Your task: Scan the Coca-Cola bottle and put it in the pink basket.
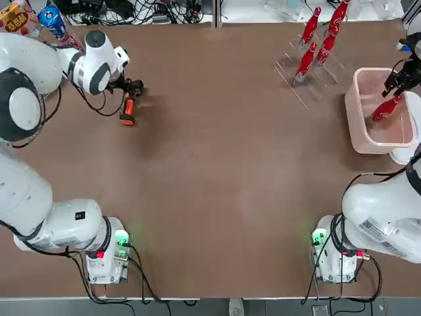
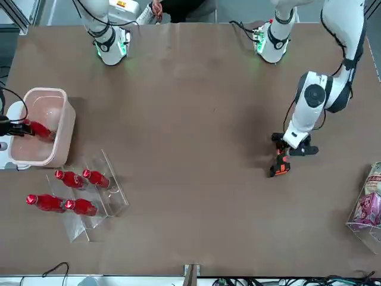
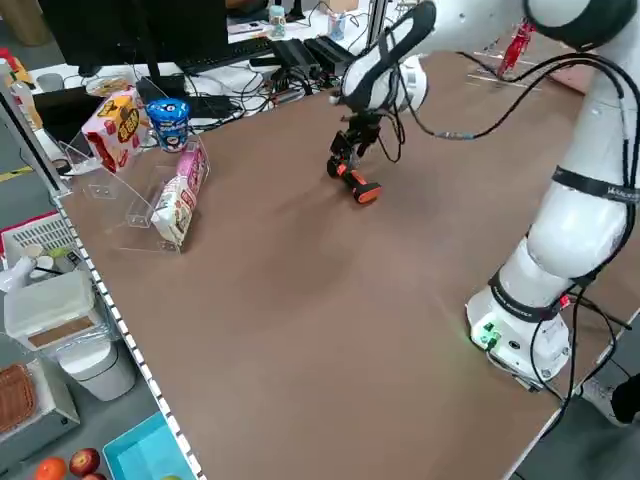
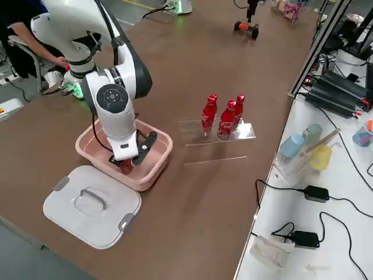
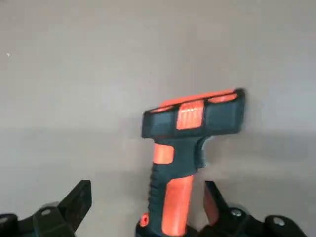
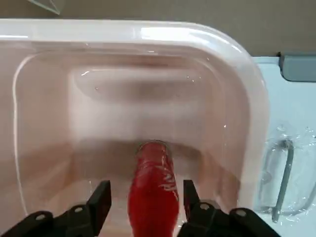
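1. Top view: I had the right gripper (image 1: 400, 84) over the pink basket (image 1: 356, 129), with the Coca-Cola bottle (image 1: 385, 109) resting between its fingers in the tub. To finish this step well, I judged the gripper should withdraw gently and leave the bottle resting in the basket, so it would not bounce against the wall.
2. Front view: the bottle (image 2: 38, 129) lay inside the basket (image 2: 62, 137), directly beyond the gripper. Four identical bottles stood in the clear rack (image 2: 113, 199) beside the tub, apart from my pincer.
3. Right side view: the gripper (image 4: 129, 161) was down within the basket's rim (image 4: 156, 166); the lid (image 4: 91, 205) lay on the table just beside it.
4. Right wrist view: the fingers sat on either side of the bottle (image 6: 152, 192), parted wider than its body and not pinching it. The bottle's far end pointed at the tub floor.
5. Left wrist view: the left gripper (image 5: 145, 206) was spread wide around the handle of the scanner (image 5: 190, 129), which lay on the table; neither finger touched it.
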